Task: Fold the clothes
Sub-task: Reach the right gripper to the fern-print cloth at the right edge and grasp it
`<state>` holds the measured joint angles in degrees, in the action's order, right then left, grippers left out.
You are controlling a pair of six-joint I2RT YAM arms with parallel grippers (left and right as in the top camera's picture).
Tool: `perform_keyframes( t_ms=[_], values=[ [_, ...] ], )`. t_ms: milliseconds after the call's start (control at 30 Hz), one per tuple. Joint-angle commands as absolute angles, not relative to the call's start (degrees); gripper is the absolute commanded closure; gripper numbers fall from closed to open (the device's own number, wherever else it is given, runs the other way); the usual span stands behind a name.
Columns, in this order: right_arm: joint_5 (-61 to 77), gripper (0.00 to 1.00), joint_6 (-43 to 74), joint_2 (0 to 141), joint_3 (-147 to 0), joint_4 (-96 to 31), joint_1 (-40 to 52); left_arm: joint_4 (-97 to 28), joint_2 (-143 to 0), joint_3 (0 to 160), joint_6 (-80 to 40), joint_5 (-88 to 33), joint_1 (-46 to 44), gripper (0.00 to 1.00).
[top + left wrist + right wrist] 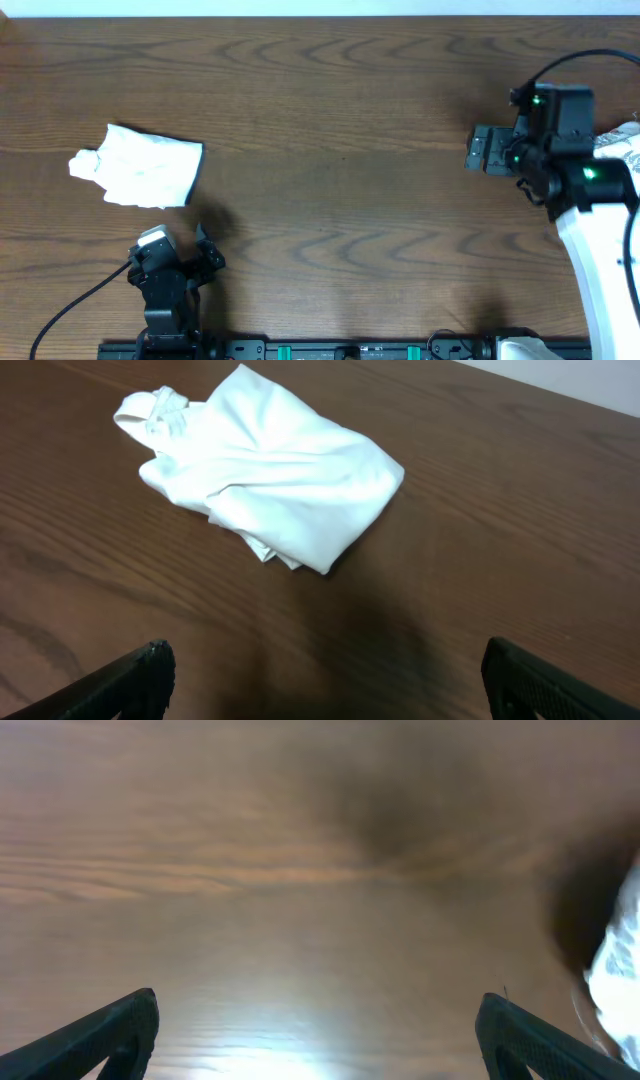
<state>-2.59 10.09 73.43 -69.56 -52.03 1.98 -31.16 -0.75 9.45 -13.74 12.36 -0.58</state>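
white garment (265, 470) upper left — likely soft, limp, light | I'd pinch its lower corner | my left gripper (322, 665), right gripper (318, 1020) — wide, empty

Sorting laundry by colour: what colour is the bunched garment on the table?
Plain white, no print. The soft fabric garment shows best in the left wrist view.

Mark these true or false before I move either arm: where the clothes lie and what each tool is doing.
1. The plain white fabric garment lies bunched on the left of the brown wooden table. True.
2. The left tool grips it. False: it is open and apart from the garment.
3. The right tool is open and empty. True.
4. The cream leaf-printed cloth lies beside the white garment. False: a bit of it shows at the far right edge.
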Motion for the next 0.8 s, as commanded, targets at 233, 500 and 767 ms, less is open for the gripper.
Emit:
perform_keyframes(
  t_ms=[233,500,767],
  values=[
    [-17.2,0.01,21.2,77.1,-70.3,-54.3,-8.6,-31.2,-0.8,8.5,-14.3,12.8,-0.3,0.02],
    [-17.7,0.04,13.8,81.3,-70.3,-50.7,-20.2,-31.2,-0.8,8.5,-14.3,12.8,-0.3,0.02],
    [-22.1,0.02,10.2,91.4,-70.3,-44.2,-20.5,-31.2,-0.8,8.5,-14.3,12.8,-0.3,0.02]
  ],
)
